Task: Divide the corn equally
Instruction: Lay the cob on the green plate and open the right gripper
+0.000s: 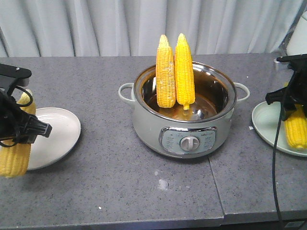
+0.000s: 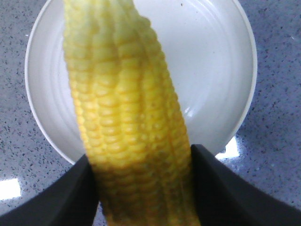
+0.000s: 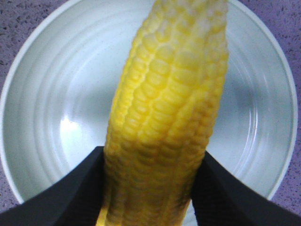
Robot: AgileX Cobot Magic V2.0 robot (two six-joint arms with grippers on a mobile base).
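Observation:
Two cobs of corn (image 1: pixel 166 72) (image 1: pixel 184 72) stand upright, leaning on the far rim of a silver electric pot (image 1: pixel 148 125) at the table's middle. My left gripper (image 1: pixel 17 127) (image 2: pixel 143 188) is shut on a third cob (image 1: pixel 14 160) (image 2: pixel 127 117), held on end over the near left edge of a white plate (image 1: pixel 55 136) (image 2: pixel 207 61). My right gripper (image 1: pixel 292 103) (image 3: pixel 150 188) is shut on a fourth cob (image 1: pixel 296 130) (image 3: pixel 169 117) above a pale green plate (image 1: pixel 268 127) (image 3: pixel 56 94). Both plates are bare under the cobs.
The pot has a front dial (image 1: pixel 190 143) and side handles (image 1: pixel 126 92). A black cable (image 1: pixel 275 167) hangs from the right arm down past the table's front edge. A seam (image 1: pixel 216 187) splits the grey tabletop. A curtain closes the back.

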